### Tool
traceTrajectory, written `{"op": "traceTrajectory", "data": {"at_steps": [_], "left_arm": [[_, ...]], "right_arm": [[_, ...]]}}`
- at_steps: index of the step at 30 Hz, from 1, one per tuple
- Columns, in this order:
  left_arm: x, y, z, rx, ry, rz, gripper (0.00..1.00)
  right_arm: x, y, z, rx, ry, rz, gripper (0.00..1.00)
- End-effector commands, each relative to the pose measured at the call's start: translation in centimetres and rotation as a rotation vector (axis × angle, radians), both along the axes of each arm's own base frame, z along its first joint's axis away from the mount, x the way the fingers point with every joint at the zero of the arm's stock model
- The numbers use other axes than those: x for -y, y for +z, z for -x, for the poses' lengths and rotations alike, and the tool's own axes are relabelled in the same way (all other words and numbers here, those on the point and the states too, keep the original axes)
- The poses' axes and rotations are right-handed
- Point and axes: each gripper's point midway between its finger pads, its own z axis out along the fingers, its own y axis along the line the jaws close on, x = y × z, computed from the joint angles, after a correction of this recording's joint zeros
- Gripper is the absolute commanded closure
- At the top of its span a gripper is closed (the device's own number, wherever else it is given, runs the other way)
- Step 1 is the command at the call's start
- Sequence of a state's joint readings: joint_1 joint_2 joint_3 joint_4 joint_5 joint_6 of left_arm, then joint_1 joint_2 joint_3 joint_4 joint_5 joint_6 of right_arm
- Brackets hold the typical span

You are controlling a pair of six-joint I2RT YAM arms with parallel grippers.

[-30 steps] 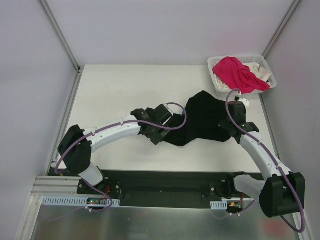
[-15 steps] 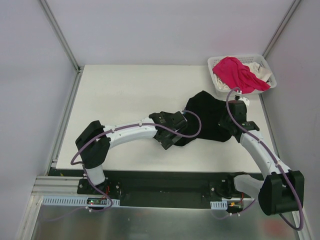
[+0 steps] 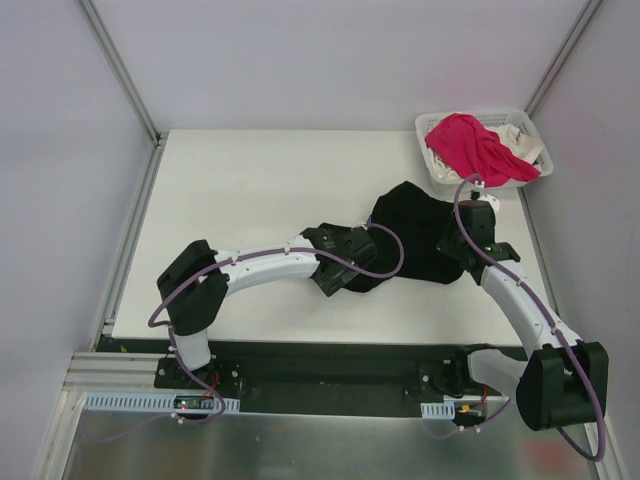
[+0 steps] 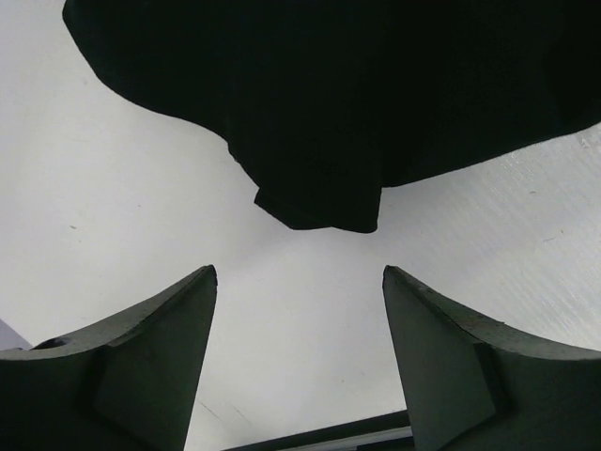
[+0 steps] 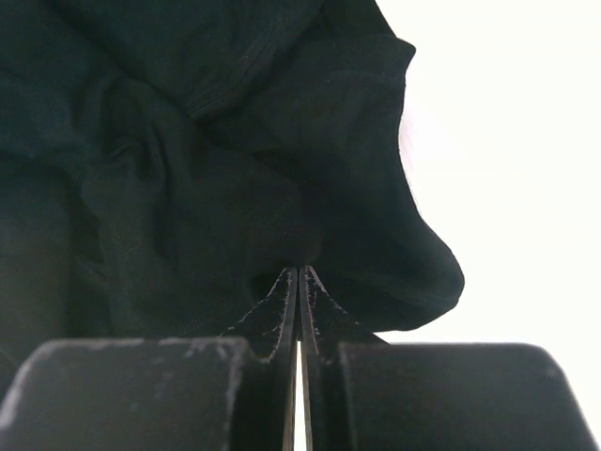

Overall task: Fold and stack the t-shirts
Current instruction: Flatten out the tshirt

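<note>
1. the black shirt (image 3: 415,235) lies bunched up on the right half of the white tabletop (image 3: 250,200), between the two arms.
2. its long way runs across the tabletop, from the near left up to the far right, a bit slanted.
3. a thin corner of it points to the near left, right at the left pincer (image 4: 299,282).
4. in the left wrist view that corner hangs like a small flap, aimed at the gap between the two fingers.
5. the left pincer is apart. nothing is in it, and the flap lies just in front of the finger tips.
6. the right pincer (image 5: 299,272) is at the right edge of the black shirt. its fingers are pressed together on nothing, above the black cloth.
7. a white basket (image 3: 500,113) sits at the far right corner of the tabletop.
8. the pink shirt (image 3: 475,148) is piled on top of the basket and hangs over its near rim.
9. the white shirt (image 3: 524,150) lies in the basket under the pink one and peeks out on the right.
</note>
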State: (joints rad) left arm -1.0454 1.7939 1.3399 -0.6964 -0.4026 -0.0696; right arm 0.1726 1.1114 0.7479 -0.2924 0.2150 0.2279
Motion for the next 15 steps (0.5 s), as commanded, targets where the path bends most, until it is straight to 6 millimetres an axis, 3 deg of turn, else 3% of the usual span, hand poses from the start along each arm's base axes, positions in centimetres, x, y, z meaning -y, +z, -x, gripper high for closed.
{"op": "traceTrajectory", "data": {"at_steps": [1, 15], "left_arm": [[-0.2, -0.3, 0.1, 0.028, 0.011, -0.049, 0.28], [1.1, -3.0, -0.2, 0.029, 0.038, -0.101, 0.28]], "right_arm": [[-0.2, 3.3, -1.4, 0.104, -0.001, -0.029, 0.99], [-0.5, 3.3, -1.4, 0.104, 0.008, -0.05, 0.99]]}}
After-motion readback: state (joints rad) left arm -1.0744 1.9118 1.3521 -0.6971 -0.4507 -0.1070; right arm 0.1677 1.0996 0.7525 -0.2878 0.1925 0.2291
